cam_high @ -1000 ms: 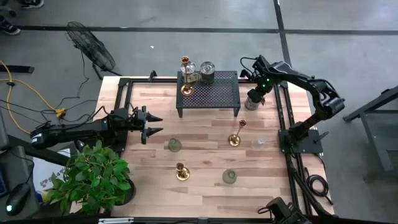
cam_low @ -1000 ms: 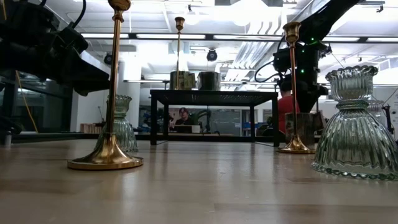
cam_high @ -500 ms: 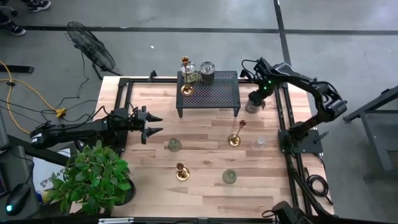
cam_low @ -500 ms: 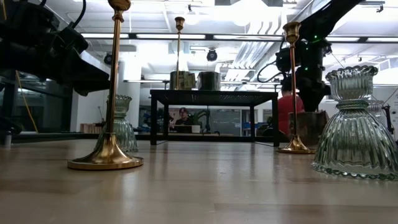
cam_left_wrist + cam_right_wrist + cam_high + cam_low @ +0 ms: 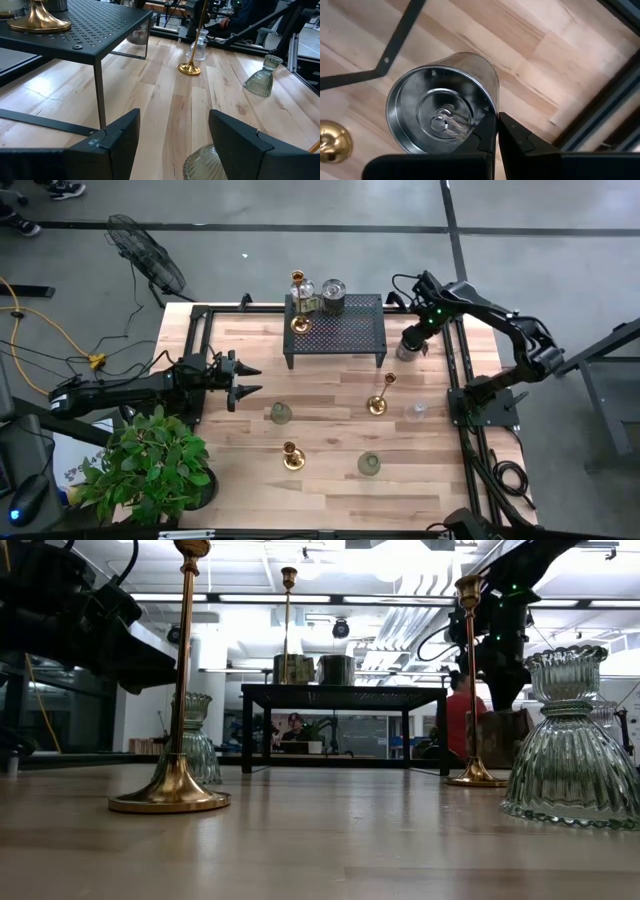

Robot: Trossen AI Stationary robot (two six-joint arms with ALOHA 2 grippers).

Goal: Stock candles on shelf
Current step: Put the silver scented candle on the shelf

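1. The shelf (image 5: 336, 330) is taken as the landmark; on its mesh top a brass candlestick (image 5: 299, 302) and two jar candles are seen at the far left corner.
2. The right gripper (image 5: 496, 131) is held just beside the right end of the shelf, its jaws clenched on the rim of a grey jar candle (image 5: 440, 102).
3. The left gripper (image 5: 240, 380) is kept to the left of the shelf, its jaws released and empty.
4. More candles are spread on the table (image 5: 330, 480) in front of the shelf.
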